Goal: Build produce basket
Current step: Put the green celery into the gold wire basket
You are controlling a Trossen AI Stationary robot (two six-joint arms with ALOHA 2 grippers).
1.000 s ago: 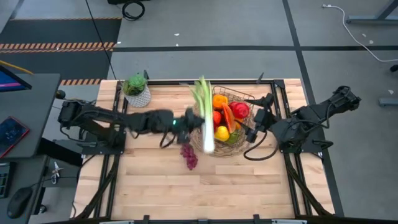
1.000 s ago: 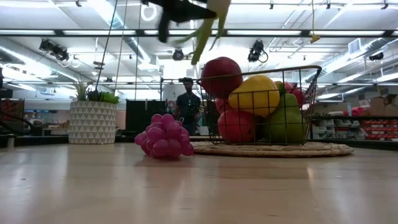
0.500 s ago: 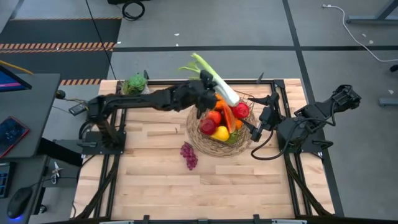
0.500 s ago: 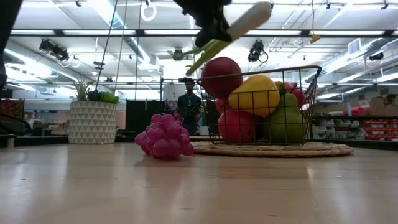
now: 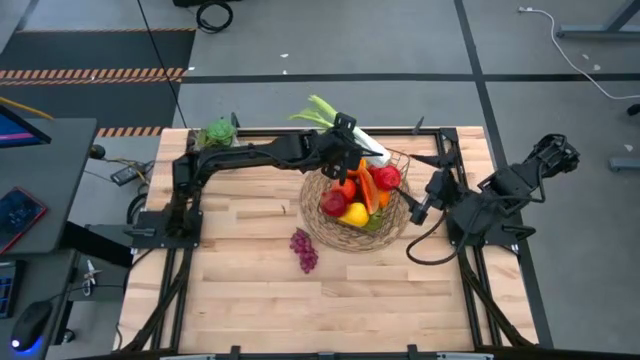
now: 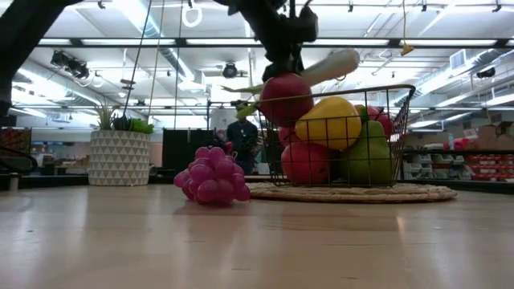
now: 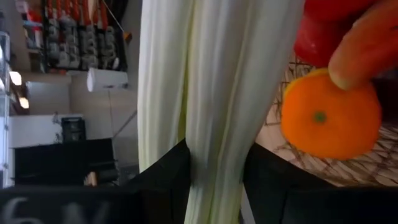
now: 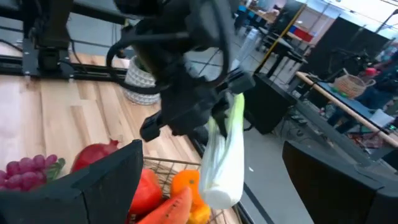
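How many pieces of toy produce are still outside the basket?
2: the purple toy grape bunch lies on the table; the long green-white leek is held above the brown wire basket by the left hand.

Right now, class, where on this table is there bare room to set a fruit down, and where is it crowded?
Free: the wide wooden strip along the near edge of the table, below the grapes, and the patch between the potted plant and the basket. Crowded: the basket, piled with fruit, where the left gripper holds the leek over its far rim.

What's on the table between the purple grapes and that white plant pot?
Nothing: the high view shows only bare wood between the grapes and the plant pot.
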